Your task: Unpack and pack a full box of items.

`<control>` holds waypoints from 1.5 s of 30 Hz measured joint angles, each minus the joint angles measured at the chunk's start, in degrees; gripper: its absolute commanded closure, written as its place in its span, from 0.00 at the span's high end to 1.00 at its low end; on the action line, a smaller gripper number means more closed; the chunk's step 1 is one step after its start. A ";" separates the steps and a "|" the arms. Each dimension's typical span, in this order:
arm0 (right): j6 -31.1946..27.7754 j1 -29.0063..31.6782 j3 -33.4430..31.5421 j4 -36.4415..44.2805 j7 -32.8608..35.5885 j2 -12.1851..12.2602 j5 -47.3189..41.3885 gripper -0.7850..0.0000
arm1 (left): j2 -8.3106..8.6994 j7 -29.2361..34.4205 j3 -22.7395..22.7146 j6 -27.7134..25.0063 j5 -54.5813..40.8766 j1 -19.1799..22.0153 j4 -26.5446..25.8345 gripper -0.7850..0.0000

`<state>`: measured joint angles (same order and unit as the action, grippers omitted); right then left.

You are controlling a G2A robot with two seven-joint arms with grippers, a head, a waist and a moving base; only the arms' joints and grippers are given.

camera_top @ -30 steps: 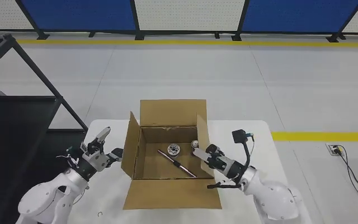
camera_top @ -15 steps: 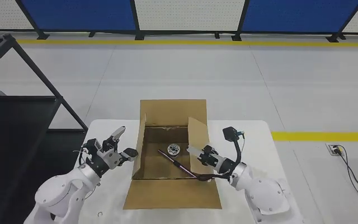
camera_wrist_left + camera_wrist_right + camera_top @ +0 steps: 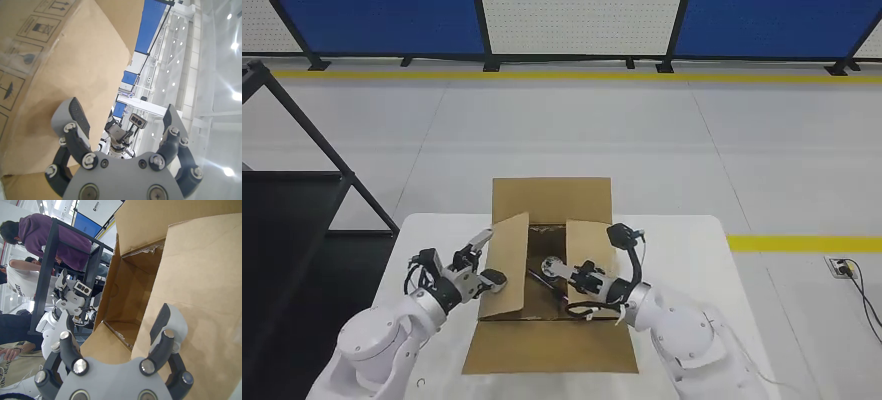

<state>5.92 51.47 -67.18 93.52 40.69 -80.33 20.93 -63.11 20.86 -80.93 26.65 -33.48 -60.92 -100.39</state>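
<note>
Cardboard box (image 3: pixel 542 350), flaps leaning in: your left gripper (image 3: pixel 122 106), spread wide, has the left flap (image 3: pixel 75 56) against one finger; your right gripper (image 3: pixel 115 321), also spread, the right flap (image 3: pixel 198 275) just beside it. Nothing's pinched, so either flap could spring open.

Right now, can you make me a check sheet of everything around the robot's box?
Surface: white table, carrying the box.
Job's things: brown cardboard box, both side flaps tilted inward; thin dark stick inside.
Clutter: tiny dark speck on the table, too small to tell.
Grippers: left gripper and right gripper both open, each at a side flap.
Cables: black cable from a floor socket.
Surroundings: black metal rack beside the table; blue and white panels behind.
</note>
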 measured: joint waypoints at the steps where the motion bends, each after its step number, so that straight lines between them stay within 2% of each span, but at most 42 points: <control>1: 0.18 -0.33 0.31 -0.41 0.11 0.00 0.33 1.00 | -0.06 -0.52 0.46 0.51 0.24 0.42 0.30 1.00; 8: 1.87 -1.47 1.60 -1.93 0.96 0.05 1.86 1.00 | -0.31 -2.61 3.35 4.67 2.94 2.61 1.91 1.00; 16: 2.53 -2.03 2.40 -3.24 1.82 0.21 2.86 1.00 | -0.74 -3.67 4.76 5.34 2.41 4.16 4.25 1.00; 27: 3.44 -2.67 3.24 -2.98 2.62 0.37 4.05 1.00 | -0.98 -3.82 5.53 5.74 2.59 4.39 4.83 1.00; 38: -0.37 1.20 0.14 4.26 3.54 1.38 2.25 1.00 | -0.68 -1.92 1.25 2.94 -0.59 1.07 -0.55 1.00; 45: -7.58 5.16 -4.21 10.15 8.11 2.58 -2.67 1.00 | -0.43 -1.65 -2.52 0.36 -2.62 -1.83 -4.38 1.00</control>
<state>-1.66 56.63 -71.39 103.67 48.80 -77.74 18.26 -63.54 19.21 -83.46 27.01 -36.09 -62.76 -104.77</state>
